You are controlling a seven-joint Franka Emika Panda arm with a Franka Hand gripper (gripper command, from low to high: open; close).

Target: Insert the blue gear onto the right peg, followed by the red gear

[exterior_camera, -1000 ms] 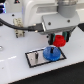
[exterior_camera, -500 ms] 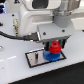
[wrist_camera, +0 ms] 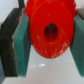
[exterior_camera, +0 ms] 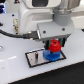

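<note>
Red gear [wrist_camera: 49, 31] fills most of what we see from the wrist view: a bright toothed disc with a dark central hole, seated between the two teal pads [wrist_camera: 21, 47] of the gripper [wrist_camera: 49, 50]. We read the jaws as closed on its rim, one pad pressing each side of the disc. Below the gear in that view we see only a pale, blurred surface.

From the exterior view we see the gripper [exterior_camera: 54, 44] hanging under the white arm body, with the red gear [exterior_camera: 54, 46] between its dark fingers. Directly beneath sits the blue gear [exterior_camera: 52, 54], lying flat on the pale grey plate [exterior_camera: 35, 59] near the plate's end toward the exterior view's right. We take the red gear to be just above or touching the blue one; at this size we cannot tell which. The right peg is hidden from us by the two gears, so we cannot confirm how far the blue gear sits down on it.

We see the plate, with its dark rim, resting on the white table [exterior_camera: 15, 72], well in from the table's edges. A black cable [exterior_camera: 12, 35] runs across the table's far part, toward the exterior view's left.
</note>
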